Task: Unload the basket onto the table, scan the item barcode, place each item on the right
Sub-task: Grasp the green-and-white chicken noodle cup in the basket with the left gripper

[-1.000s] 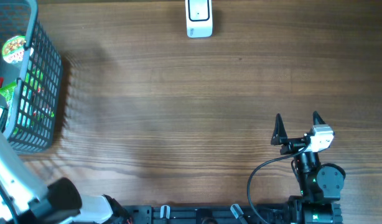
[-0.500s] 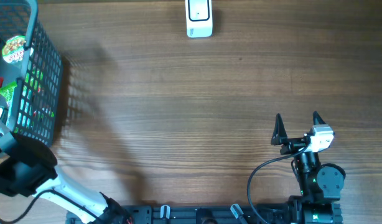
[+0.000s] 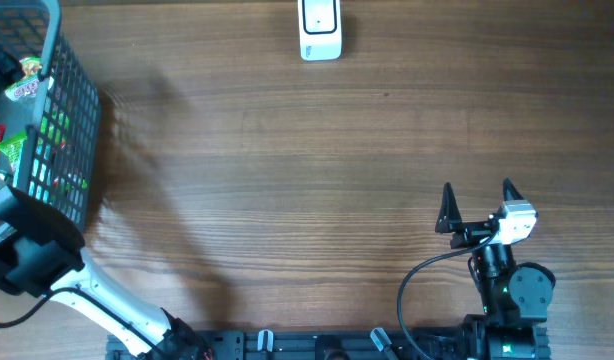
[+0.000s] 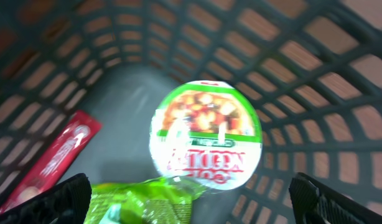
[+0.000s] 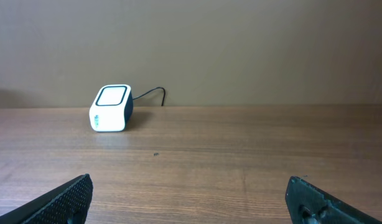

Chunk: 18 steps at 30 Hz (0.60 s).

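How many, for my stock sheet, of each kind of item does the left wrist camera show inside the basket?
Round-lidded cup: 1
Red packet: 1
Green packet: 1
Total: 3

1. A wooden table (image 3: pixel 287 180), brown with the grain running side to side, carries everything here.
2. A dark mesh basket (image 3: pixel 77 110) stands on it at the far left, partly past the edge of the overhead view.
3. A small white scanner (image 3: pixel 320 30) sits at the far edge, near the middle, well apart from the basket.
4. A thin dark cable (image 5: pixel 150 93) leaves the scanner's back.
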Each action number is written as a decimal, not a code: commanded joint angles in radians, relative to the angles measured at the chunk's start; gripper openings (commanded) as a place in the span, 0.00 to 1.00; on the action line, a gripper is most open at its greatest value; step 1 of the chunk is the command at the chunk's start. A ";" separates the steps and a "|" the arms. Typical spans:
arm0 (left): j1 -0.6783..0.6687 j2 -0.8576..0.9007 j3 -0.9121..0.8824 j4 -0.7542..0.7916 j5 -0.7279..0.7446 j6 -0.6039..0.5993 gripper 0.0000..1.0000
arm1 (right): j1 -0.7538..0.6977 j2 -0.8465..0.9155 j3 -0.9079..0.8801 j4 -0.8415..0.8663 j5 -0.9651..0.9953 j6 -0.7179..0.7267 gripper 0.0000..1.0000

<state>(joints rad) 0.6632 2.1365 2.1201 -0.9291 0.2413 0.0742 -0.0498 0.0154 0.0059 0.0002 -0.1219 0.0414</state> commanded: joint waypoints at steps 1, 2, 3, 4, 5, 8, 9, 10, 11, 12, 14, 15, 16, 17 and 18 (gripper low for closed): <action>-0.005 0.037 0.011 0.018 0.124 0.106 1.00 | -0.004 -0.008 -0.001 0.006 0.018 0.013 1.00; -0.007 0.048 0.010 0.026 0.100 0.106 1.00 | -0.004 -0.008 -0.001 0.006 0.018 0.014 1.00; -0.007 0.055 0.010 0.031 0.090 0.106 1.00 | -0.004 -0.008 -0.001 0.006 0.018 0.013 1.00; -0.007 0.064 0.010 0.032 0.090 0.106 1.00 | -0.004 -0.008 -0.001 0.006 0.018 0.013 1.00; -0.008 0.073 0.010 0.035 0.090 0.106 1.00 | -0.004 -0.008 -0.001 0.006 0.018 0.014 1.00; -0.012 0.095 0.010 0.050 0.091 0.106 1.00 | -0.004 -0.008 -0.001 0.006 0.018 0.013 0.99; -0.016 0.101 0.010 0.057 0.091 0.106 1.00 | -0.004 -0.008 -0.001 0.006 0.018 0.013 1.00; -0.020 0.104 0.010 0.060 0.091 0.106 1.00 | -0.004 -0.008 -0.001 0.006 0.018 0.014 1.00; -0.025 0.110 0.010 0.065 0.090 0.106 1.00 | -0.004 -0.008 -0.001 0.006 0.018 0.013 1.00; -0.029 0.116 0.010 0.070 0.091 0.106 1.00 | -0.004 -0.008 -0.001 0.006 0.018 0.013 1.00; -0.039 0.129 0.010 0.075 0.091 0.106 1.00 | -0.004 -0.008 -0.001 0.006 0.018 0.013 1.00; -0.044 0.135 0.010 0.076 0.091 0.106 1.00 | -0.004 -0.008 -0.001 0.006 0.018 0.014 1.00; -0.050 0.141 0.010 0.077 0.091 0.106 1.00 | -0.004 -0.008 -0.001 0.006 0.018 0.014 1.00; -0.058 0.145 0.010 0.077 0.090 0.106 1.00 | -0.004 -0.008 -0.001 0.006 0.018 0.013 1.00; -0.063 0.148 0.010 0.080 0.087 0.106 1.00 | -0.004 -0.008 -0.001 0.006 0.018 0.014 1.00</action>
<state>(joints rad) 0.6277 2.2566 2.1201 -0.8547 0.3130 0.1604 -0.0498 0.0154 0.0059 0.0002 -0.1219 0.0418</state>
